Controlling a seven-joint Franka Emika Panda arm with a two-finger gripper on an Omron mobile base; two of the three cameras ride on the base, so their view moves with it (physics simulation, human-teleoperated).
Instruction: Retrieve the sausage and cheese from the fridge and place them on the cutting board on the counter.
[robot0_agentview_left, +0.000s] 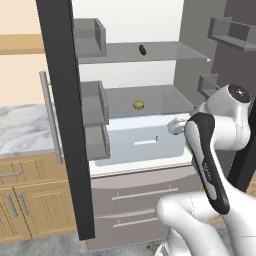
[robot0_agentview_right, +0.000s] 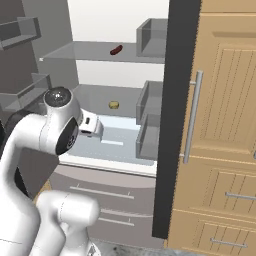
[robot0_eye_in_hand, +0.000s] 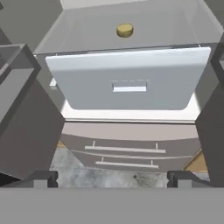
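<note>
The sausage (robot0_agentview_left: 142, 49) lies on the fridge's (robot0_agentview_left: 150, 30) upper grey shelf (robot0_agentview_left: 165, 51), a dark red stick near the middle of the shelf and set back from its front edge, with bare shelf on both sides of it. In the right base view the sausage (robot0_agentview_right: 116, 50) lies at a slant, again behind the front edge of the shelf and well apart from the door bins.

One shelf down, the cheese (robot0_agentview_left: 138, 105) sits as a small pale yellow lump on the middle shelf (robot0_agentview_left: 165, 97), near that shelf's centre and a little back from its front edge. The hand view looks down on the cheese (robot0_eye_in_hand: 125, 29) with bare grey shelf all around it. Just below the front edge of this shelf is the white drawer (robot0_eye_in_hand: 131, 81), and under that the two lower drawers (robot0_eye_in_hand: 127, 151) with thin bar handles.

Both fridge doors stand open, the left one (robot0_agentview_left: 65, 115) edge-on with grey bins (robot0_agentview_left: 95, 107) on its inner face, so the opening between the doors is wide and unblocked. The counter (robot0_agentview_left: 22, 127) runs to the left of the fridge, its marble top over light wooden cabinets.

The gripper (robot0_eye_in_hand: 112, 179) hangs in front of the fridge, facing the white drawer, its two finger tips spread wide apart at the bottom corners of the hand view and holding nothing. It is well short of both shelves and touches nothing.
</note>
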